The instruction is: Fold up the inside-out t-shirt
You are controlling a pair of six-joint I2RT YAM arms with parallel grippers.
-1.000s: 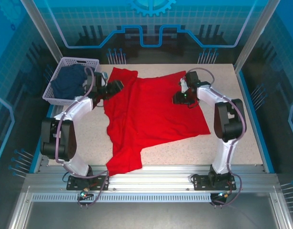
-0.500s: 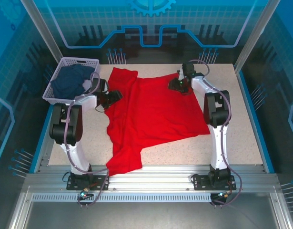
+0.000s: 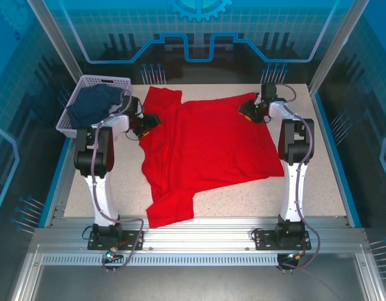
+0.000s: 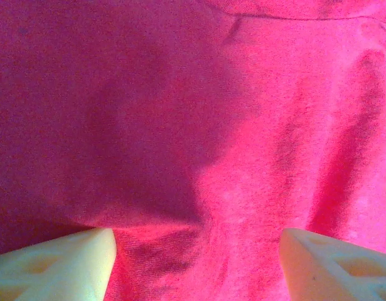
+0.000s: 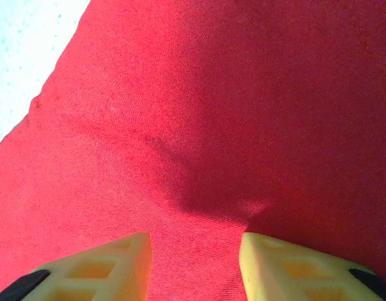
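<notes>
Both arms have come down at the edges of the red t-shirt (image 3: 205, 150), spread flat mid-surface (image 3: 318, 182). Left fingers (image 4: 67, 257) hover open over its left edge, and right fingers (image 5: 105, 266) hover open over its far-right corner. This looks like positioning for a fold; next, each must pinch cloth.

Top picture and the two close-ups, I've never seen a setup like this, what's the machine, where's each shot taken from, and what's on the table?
Two white-and-black robot arms, left arm and right arm, stand at a speckled beige table. The wide picture comes from a camera above and behind them; each close-up from a camera on one wrist, looking past its pale yellow jaws. A bright red cloth t-shirt lies spread out; a pale plastic basket holds a dark navy garment. Both pairs of jaws stand open over it, holding nothing.
</notes>
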